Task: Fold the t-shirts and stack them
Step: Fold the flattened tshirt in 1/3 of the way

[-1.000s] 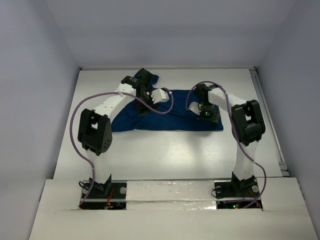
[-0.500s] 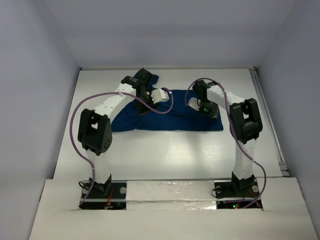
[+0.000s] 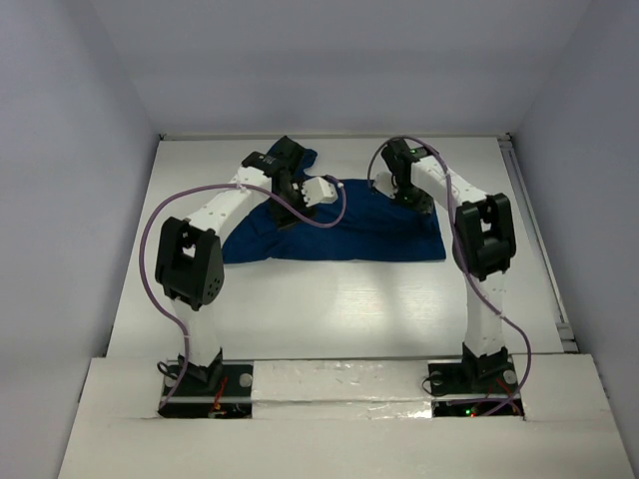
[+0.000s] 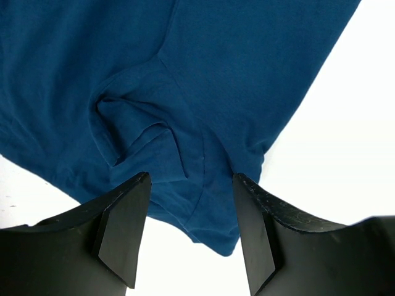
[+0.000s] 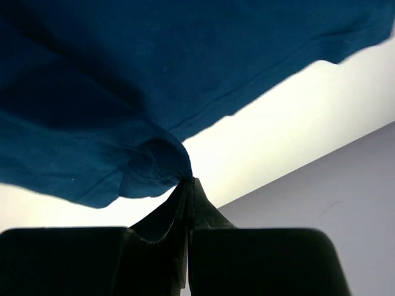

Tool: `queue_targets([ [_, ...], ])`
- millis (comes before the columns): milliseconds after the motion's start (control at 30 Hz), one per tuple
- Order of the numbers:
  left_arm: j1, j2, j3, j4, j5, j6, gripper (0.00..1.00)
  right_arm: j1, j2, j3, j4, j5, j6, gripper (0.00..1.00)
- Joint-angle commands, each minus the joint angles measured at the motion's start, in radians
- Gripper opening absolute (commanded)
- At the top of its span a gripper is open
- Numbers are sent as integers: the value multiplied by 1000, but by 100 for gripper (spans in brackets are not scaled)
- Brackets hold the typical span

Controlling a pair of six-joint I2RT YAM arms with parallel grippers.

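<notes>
The dark navy-blue t-shirt (image 3: 339, 235) lies crumpled across the far middle of the white table (image 3: 329, 309), and its printed graphic does not show. My left gripper (image 3: 285, 212) hangs over the shirt's left part. In the left wrist view it (image 4: 191, 185) is open, with its fingers straddling a bunched cloth corner (image 4: 210, 209) without touching it. My right gripper (image 3: 392, 190) is at the shirt's far right part. In the right wrist view it (image 5: 188, 185) is shut on a pinched fold of the shirt (image 5: 123, 92) and holds it up off the table.
Grey walls (image 3: 329, 70) close the table in at the back and both sides. A rail (image 3: 534, 239) runs along the right edge. Purple cables (image 3: 150, 249) loop off both arms. Bare white table lies between the shirt and the arm bases.
My right gripper has moved toward the far wall and slightly left, carrying the pinched shirt fold with it. The left arm has not moved.
</notes>
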Motion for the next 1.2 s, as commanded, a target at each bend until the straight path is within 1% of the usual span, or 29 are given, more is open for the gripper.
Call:
queue_targets([
  [0, 4, -65, -20, -8, 6, 15, 53, -13, 51, 26, -6, 80, -5, 0],
  [67, 4, -57, -17, -6, 5, 14, 53, -13, 69, 21, -9, 107, 7, 0],
  [100, 4, -54, -16, -8, 2, 13, 53, -13, 82, 15, -2, 138, 18, 6],
  [133, 4, -51, -14, -5, -2, 11, 53, -22, 89, 11, -3, 157, 27, 17],
  [167, 4, -47, -14, 0, -5, 11, 53, -23, 95, 6, 1, 181, 45, 32],
  [200, 4, -45, -16, 6, -8, 8, 53, -23, 97, -6, 32, 230, 51, 40],
  [267, 4, -39, -16, 44, -32, -4, 53, -23, 91, -6, 58, 252, 53, 52],
  [300, 15, -36, -5, 85, -52, -16, 55, -23, 86, 21, 72, 238, 50, 67],
  [333, 28, -28, 10, 104, -55, -30, 55, -23, 79, 41, 73, 227, 50, 72],
  [367, 39, -10, 51, 119, -54, -63, 58, -23, 77, 63, 73, 220, 53, 75],
  [467, 80, 9, 111, 193, -26, -136, 62, -32, 71, 135, 73, 180, 59, 76],
  [500, 90, 7, 133, 216, -19, -149, 62, -32, 68, 149, 78, 152, 65, 76],
  [533, 105, -4, 130, 309, -17, -180, 65, -32, 62, 164, 96, 129, 71, 76],
  [567, 105, -7, 130, 310, -17, -197, 66, -32, 60, 173, 96, 129, 71, 76],
  [600, 114, -7, 132, 346, -17, -209, 68, -32, 59, 181, 95, 94, 78, 75],
  [667, 114, 18, 150, 319, 17, -228, 70, -32, 59, 205, 70, 34, 97, 70],
  [700, 114, 32, 177, 252, 34, -228, 68, -32, 53, 219, 20, -57, 114, 44],
  [733, 114, 45, 182, 221, 69, -225, 66, -32, 43, 218, -3, -111, 117, 25],
  [767, 114, 61, 166, 196, 83, -217, 56, -32, 28, 207, -17, -162, 118, 10],
  [800, 114, 59, 140, 181, 95, -210, 48, -32, -10, 160, -16, -231, 111, 0],
  [833, 114, 50, 98, 198, 94, -205, 39, -32, -30, 132, -14, -259, 104, 0],
  [867, 114, 24, 55, 218, 87, -203, 22, -32, -47, 108, -19, -285, 96, 0],
  [900, 114, 13, -21, 233, 86, -202, 13, -32, -64, 86, -20, -308, 84, 0],
  [933, 114, 3, -52, 253, 92, -206, 4, -23, -93, 54, -23, -369, 78, 0],
  [967, 114, -16, -80, 259, 103, -212, 0, -23, -101, 43, -28, -421, 73, 0],
  [1000, 114, -23, -123, 262, 118, -216, 0, -23, -107, 35, -38, -488, 72, 0],
  [1033, 114, -31, -143, 267, 147, -228, 0, -13, -110, 28, -48, -518, 73, 0],
  [1167, 114, -53, -197, 256, 189, -272, 0, 14, -86, 1, -66, -612, 94, 0],
])
